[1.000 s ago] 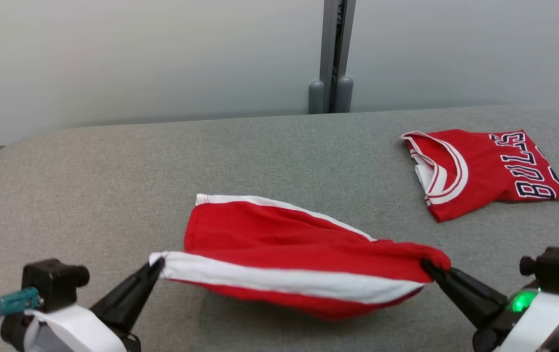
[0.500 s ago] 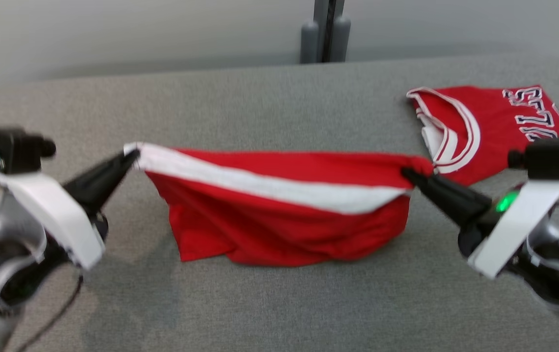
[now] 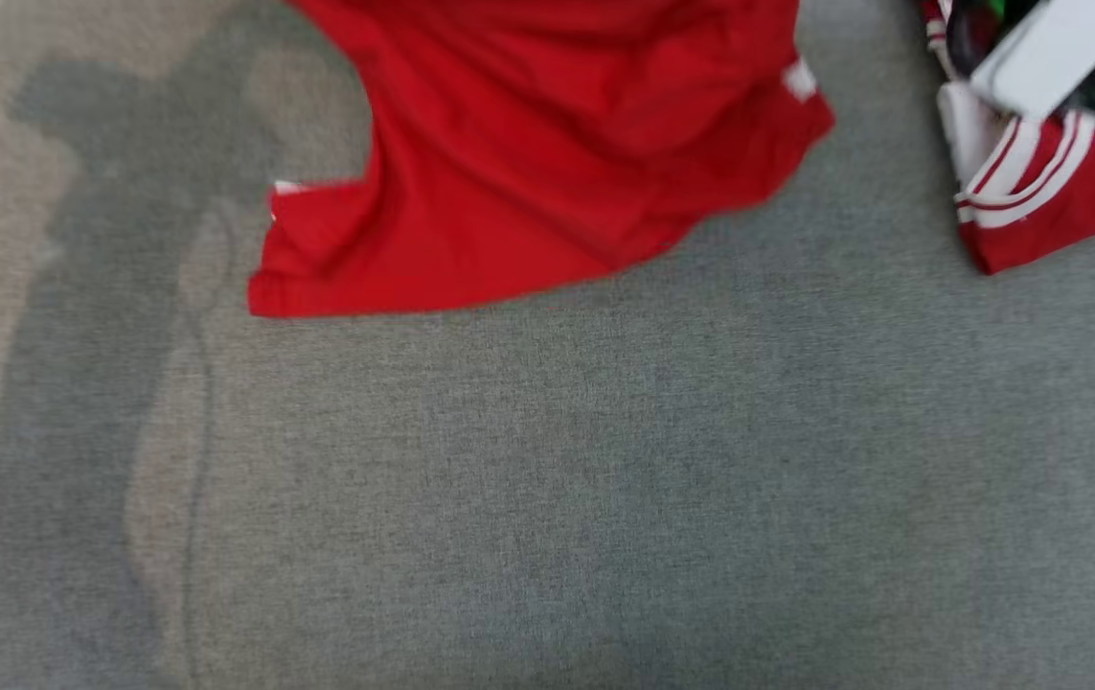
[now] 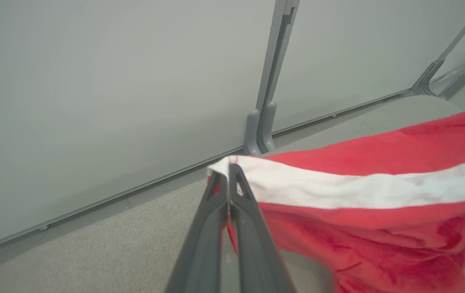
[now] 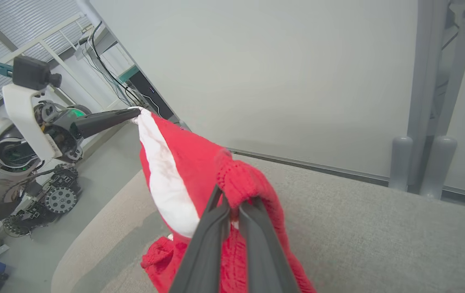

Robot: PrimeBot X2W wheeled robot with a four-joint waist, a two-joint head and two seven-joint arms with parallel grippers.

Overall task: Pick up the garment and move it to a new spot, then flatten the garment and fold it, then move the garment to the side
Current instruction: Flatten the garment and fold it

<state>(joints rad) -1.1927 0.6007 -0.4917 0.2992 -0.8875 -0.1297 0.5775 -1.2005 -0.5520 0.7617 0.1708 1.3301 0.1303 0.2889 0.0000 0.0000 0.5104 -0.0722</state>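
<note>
I record that my head camera has pitched downward. The garment (image 3: 547, 153), already held up earlier, still hangs stretched between the left pincer (image 4: 227, 173) and right pincer (image 5: 234, 205).

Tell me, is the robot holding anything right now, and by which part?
Yes, the red garment, hung between both grippers: the left gripper pinches the end of its white stripe, the right gripper a bunched red corner at the other end.

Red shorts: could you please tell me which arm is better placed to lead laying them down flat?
Left, probably. The left end effector is shut on the white-striped corner of the red shorts beside bare grey table, while the right end effector, shut on the opposite corner, sits above the folded jersey.
</note>
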